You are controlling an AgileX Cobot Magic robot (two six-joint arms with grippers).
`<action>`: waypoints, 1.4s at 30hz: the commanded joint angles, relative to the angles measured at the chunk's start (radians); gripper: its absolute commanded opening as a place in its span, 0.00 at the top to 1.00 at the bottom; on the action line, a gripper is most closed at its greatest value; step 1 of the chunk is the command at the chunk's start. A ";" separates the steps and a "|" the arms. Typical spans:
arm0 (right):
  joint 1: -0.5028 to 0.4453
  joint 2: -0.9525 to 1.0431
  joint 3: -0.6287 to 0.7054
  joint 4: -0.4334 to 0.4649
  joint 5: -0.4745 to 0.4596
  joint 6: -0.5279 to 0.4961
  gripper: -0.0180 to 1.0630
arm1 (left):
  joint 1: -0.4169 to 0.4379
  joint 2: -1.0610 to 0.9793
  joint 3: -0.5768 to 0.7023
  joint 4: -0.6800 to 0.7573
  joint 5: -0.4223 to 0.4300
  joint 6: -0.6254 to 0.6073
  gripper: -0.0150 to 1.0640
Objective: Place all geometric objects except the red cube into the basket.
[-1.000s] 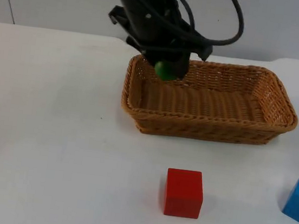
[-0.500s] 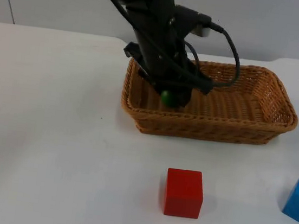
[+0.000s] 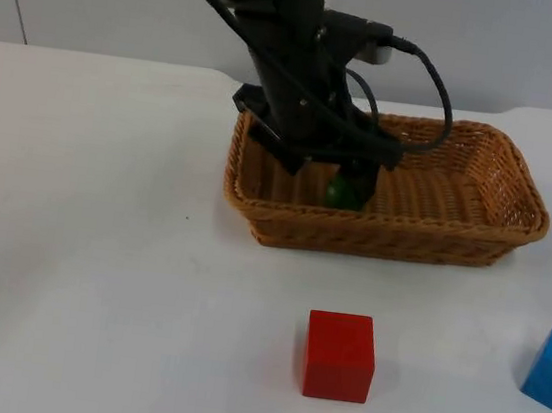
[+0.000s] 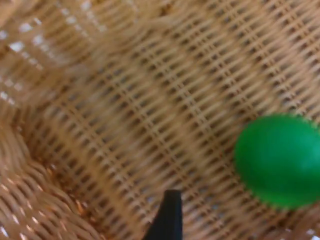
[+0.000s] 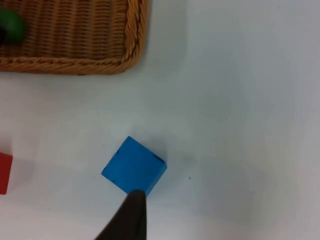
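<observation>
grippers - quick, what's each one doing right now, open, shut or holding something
Left gripper: down inside the basket, at the green ball; opening, letting it go.
Right gripper: above the blue cube, open.

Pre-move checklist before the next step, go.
1. Green ball inside the basket: ok.
2. Ball free of the left claw: cannot tell from above; the left wrist view shows it lying on the weave.
3. Blue cube outside the basket, on the table: not ok, it has yet to go in.
4. Red cube on the table, apart from the basket: ok.
5. Right claw above the blue cube: ok.
</observation>
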 commanded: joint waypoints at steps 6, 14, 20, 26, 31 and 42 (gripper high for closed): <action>-0.008 -0.003 0.001 0.001 -0.009 -0.008 0.01 | -0.007 -0.136 -0.006 -0.038 0.142 -0.007 0.24; -0.008 -0.003 0.001 0.001 -0.006 -0.008 0.01 | -0.003 -0.254 -0.001 -0.029 0.261 -0.007 0.24; -0.008 -0.003 0.001 -0.004 -0.007 -0.008 0.01 | -0.003 -0.370 0.127 -0.021 0.235 -0.007 0.24; -0.008 -0.003 0.001 0.001 -0.003 -0.008 0.01 | -0.003 -0.526 0.378 0.028 0.139 -0.026 0.24; -0.008 -0.003 0.001 0.001 -0.001 -0.008 0.01 | -0.003 -0.653 0.570 0.038 0.049 -0.036 0.24; -0.008 -0.003 0.001 0.003 0.004 -0.008 0.01 | 0.130 -0.845 0.874 0.039 -0.051 -0.060 0.24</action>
